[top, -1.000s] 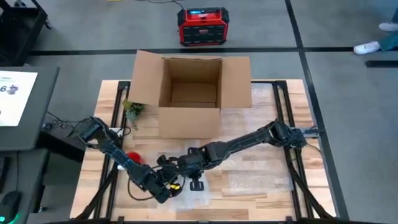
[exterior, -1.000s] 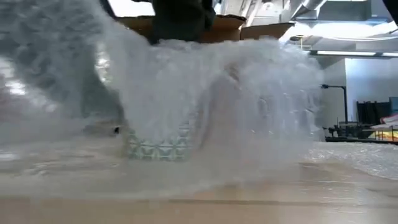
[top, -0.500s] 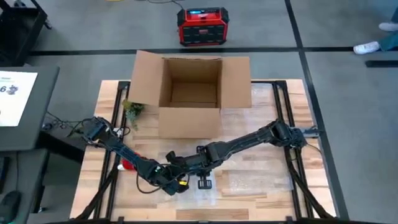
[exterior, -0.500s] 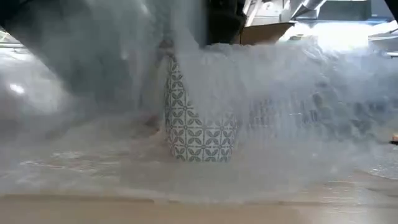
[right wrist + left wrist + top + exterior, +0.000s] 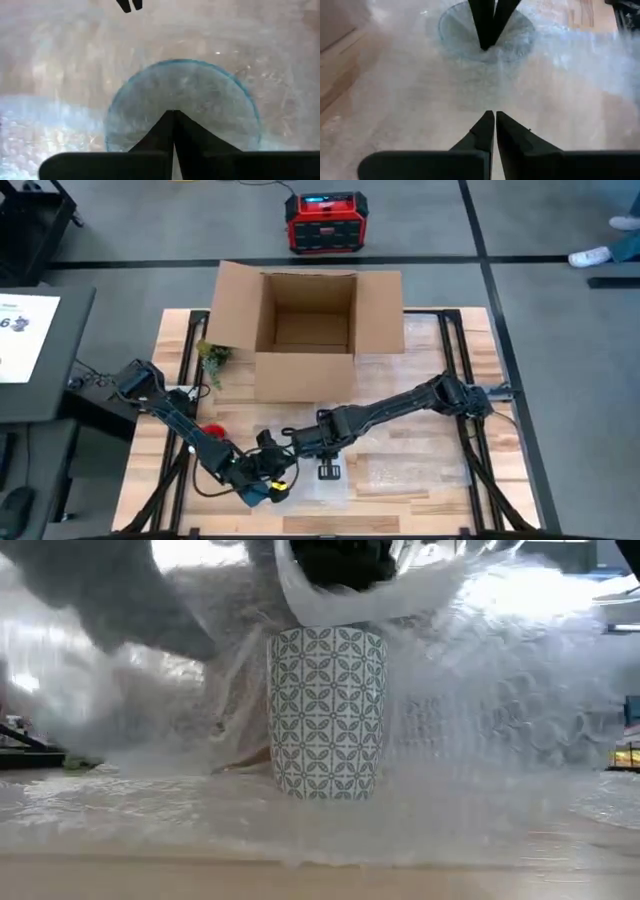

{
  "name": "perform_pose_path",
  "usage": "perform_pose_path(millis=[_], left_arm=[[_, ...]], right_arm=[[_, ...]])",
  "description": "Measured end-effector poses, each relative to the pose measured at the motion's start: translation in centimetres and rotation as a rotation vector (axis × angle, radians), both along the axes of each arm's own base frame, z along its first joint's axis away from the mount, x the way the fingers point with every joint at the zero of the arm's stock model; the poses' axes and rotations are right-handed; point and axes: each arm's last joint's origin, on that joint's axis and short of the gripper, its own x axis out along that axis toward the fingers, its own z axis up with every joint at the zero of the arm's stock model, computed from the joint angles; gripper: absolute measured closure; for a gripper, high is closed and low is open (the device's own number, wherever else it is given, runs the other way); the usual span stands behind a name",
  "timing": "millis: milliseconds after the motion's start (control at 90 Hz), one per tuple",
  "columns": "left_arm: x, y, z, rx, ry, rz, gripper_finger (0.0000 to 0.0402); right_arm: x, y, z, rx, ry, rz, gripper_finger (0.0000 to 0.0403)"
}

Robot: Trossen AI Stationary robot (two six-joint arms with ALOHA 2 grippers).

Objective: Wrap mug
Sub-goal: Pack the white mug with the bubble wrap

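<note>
mug [image 5: 327, 712] upright on bubble wrap [image 5: 480, 730], box [image 5: 306, 330] behind

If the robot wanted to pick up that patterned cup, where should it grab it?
Probably by the rim, coming straight down. The mug stands upright on the bubble wrap, which is bunched around its sides, so a side approach looks cluttered. The right gripper, fingers closed, is poised right above the mouth, with wrap draped over it. No handle is visible.

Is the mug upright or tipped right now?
Upright. The mug stands on its base on the bubble wrap, sides vertical in the low view.
</note>
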Motion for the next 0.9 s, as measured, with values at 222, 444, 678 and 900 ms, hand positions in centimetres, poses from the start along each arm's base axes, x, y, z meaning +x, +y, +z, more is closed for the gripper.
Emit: perform_pose_path(millis=[222, 444, 678, 900], left_arm=[[0.0, 0.0, 0.0, 0.002, 0.003, 0.002, 0.0402], [-0.1, -0.1, 0.0, -0.004, 0.006, -0.003, 0.0402], [-1.3, -1.3, 2.5, -0.086, -0.024, -0.077, 0.0402], [-2.9, -2.2, 3.9, -0.130, -0.055, -0.129, 0.0402]], right_arm=[[-0.1, 0.0, 1.9, 0.002, -0.013, -0.011, 0.0403], [0.2, 0.1, -0.7, -0.007, 0.022, -0.018, 0.0403], [0.7, -0.1, -4.2, 0.012, 0.008, -0.021, 0.0403], [0.6, -0.1, -4.6, 0.024, 0.010, -0.020, 0.0403]])
